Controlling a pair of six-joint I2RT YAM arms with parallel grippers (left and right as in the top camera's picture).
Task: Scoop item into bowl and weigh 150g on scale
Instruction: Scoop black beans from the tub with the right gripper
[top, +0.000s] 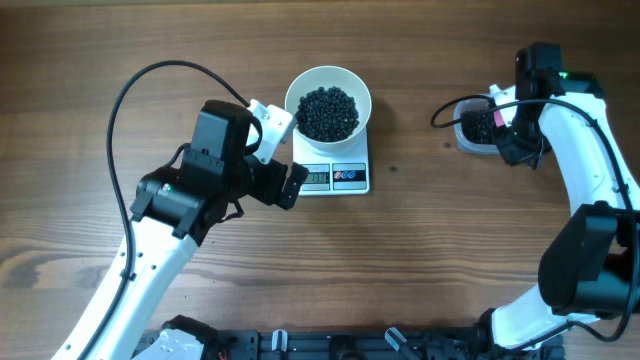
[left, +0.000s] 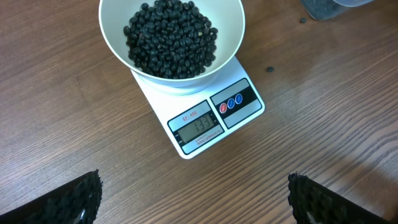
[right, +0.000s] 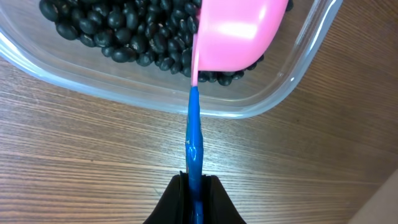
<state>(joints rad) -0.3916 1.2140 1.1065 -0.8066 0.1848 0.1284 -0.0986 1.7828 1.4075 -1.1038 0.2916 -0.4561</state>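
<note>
Right gripper (right: 196, 186): clamped tight on the blue handle (right: 194, 137) of the pink scoop (right: 239, 31). The scoop head is down inside the clear plastic tub (right: 292, 87), resting among the black beans (right: 118, 28) stocked there. Whether the cup has a load in it cannot be told; only its underside shows.

Left gripper (left: 194, 202): jaws spread wide, nothing between them. It hangs over the tabletop (left: 74, 143) just left of the kitchen scale (left: 245, 115), looking down at it.

White bowl (left: 235, 37): sits on the scale platform, upright, about half full of beans. The tub is well apart from it, off to the robot's right side in the overhead view. Two stray beans (left: 270, 69) lie on the wood between scale and tub.

Display (left: 200, 126): digits look like 133, though they are small and not certain. If so, the bowl is short of the target by a modest amount.

Step in hand, as I judge it: a top-up scoop, drawn from the tub.

Next move calls for: a partial load rather than a heaped one, lifted level so nothing rolls off, then carried across to the bowl rim. Tip slowly, a few beans at a time, with the display watched for the target. Overshoot is the main risk; spills onto the scale platform would also skew the reading.
</note>
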